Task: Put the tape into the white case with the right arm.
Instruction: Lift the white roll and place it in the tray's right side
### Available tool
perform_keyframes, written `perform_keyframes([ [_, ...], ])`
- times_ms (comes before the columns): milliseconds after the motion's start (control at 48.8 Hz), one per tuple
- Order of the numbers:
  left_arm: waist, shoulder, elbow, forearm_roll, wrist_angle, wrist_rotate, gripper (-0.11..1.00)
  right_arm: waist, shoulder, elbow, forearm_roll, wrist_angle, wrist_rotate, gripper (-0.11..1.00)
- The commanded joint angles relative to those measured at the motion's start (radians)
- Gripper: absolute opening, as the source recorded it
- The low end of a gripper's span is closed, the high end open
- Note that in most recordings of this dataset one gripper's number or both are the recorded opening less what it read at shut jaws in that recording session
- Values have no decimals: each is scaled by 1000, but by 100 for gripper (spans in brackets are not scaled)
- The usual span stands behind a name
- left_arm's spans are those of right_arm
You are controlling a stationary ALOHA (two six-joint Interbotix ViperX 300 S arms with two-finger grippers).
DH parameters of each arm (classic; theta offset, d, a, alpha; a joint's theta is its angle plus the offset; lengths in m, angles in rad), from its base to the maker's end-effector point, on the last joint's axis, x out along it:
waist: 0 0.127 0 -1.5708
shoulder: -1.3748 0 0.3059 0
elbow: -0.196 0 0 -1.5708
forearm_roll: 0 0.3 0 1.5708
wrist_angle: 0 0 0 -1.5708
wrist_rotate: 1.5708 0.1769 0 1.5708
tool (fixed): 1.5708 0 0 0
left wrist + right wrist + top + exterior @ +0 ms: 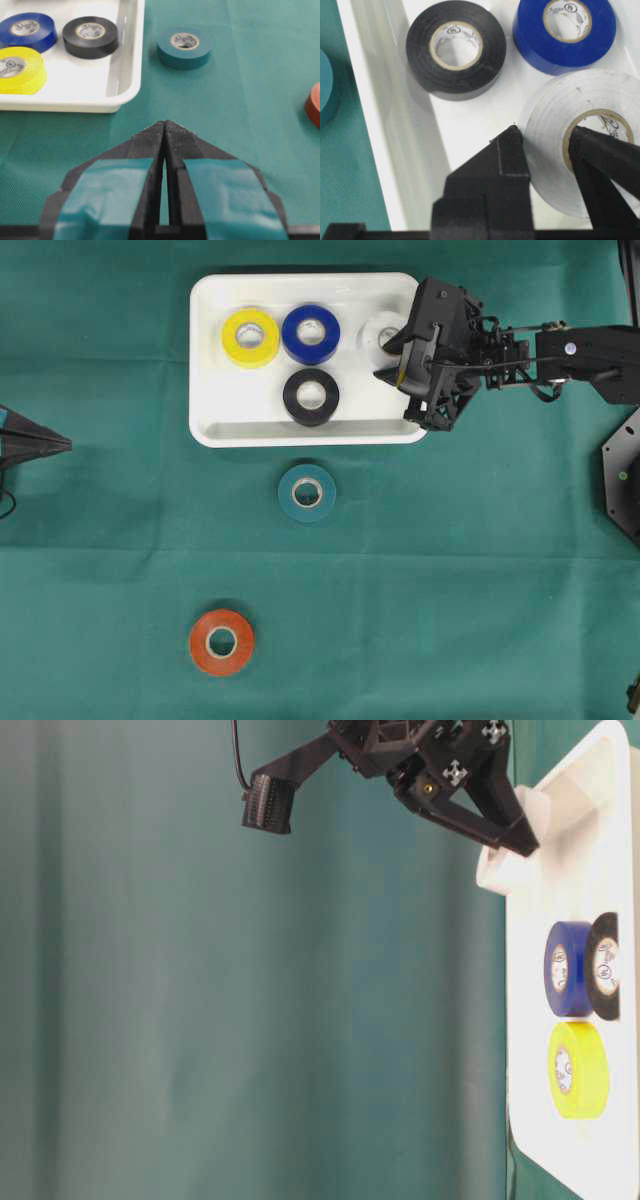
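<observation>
Right gripper [545, 145] clamped on one white tape roll [580, 140] over the white case [215, 425], which holds one blue [311, 334], one black [311, 396], one yellow roll [250, 337]; outside, one teal [307, 493], one orange [221, 642]; core printing illegible; left gripper [165, 131] closed.

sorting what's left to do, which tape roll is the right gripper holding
The white roll, pinched through its wall by the right gripper over the white case; yellow, blue and black rolls lie free inside.

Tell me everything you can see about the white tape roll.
The white tape is a glossy roll with a tan printed cardboard core. The right gripper pinches its wall, one finger outside, the other in the core. It sits over the white case, in the corner beyond the blue and black rolls. The table-level view shows it tilted; whether it touches the case is unclear.
</observation>
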Motion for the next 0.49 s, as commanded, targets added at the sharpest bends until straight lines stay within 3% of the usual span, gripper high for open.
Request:
perform_keyframes([
  [0, 3, 8, -11, 2, -9, 0, 0, -8, -5, -26, -2, -20, -5, 2],
  [287, 3, 9, -11, 2, -9, 0, 0, -8, 0, -31, -2, -17, -11, 3],
  [369, 3, 9, -11, 3, -9, 0, 0, -11, 0, -34, -2, -12, -11, 16],
  [471, 3, 9, -11, 3, -9, 0, 0, -11, 0, -34, -3, -6, -11, 46],
])
